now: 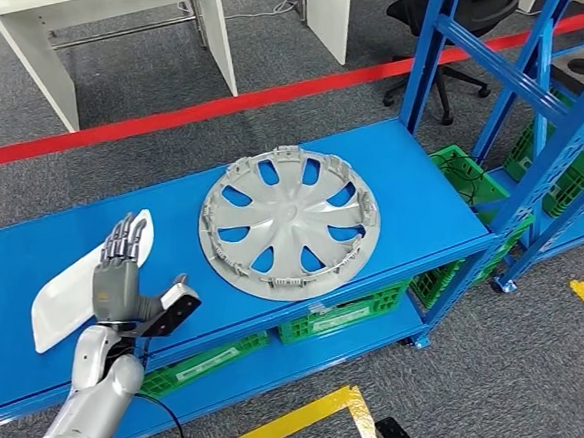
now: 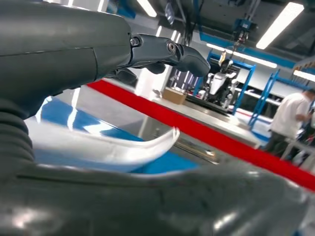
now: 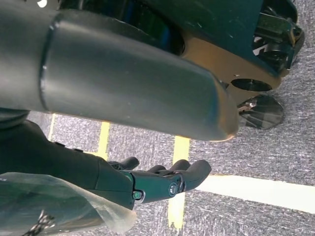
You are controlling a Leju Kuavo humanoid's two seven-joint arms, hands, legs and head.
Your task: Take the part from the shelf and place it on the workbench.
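Left hand (image 1: 118, 271) hovers spread above the curved white plastic panel (image 1: 57, 306) on the blue shelf (image 1: 423, 190); I judge it light, slick, best gripped at its edge.

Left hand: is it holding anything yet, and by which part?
Nothing held. The left hand hovers open over the white part on the shelf, its fingers spread.

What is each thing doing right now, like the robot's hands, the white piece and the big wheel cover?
left hand: open, fingers spread above the white part, not holding it.
right hand: hanging over the floor, holding nothing.
white part: lying on the blue shelf.
wheel cover: lying flat, untouched.
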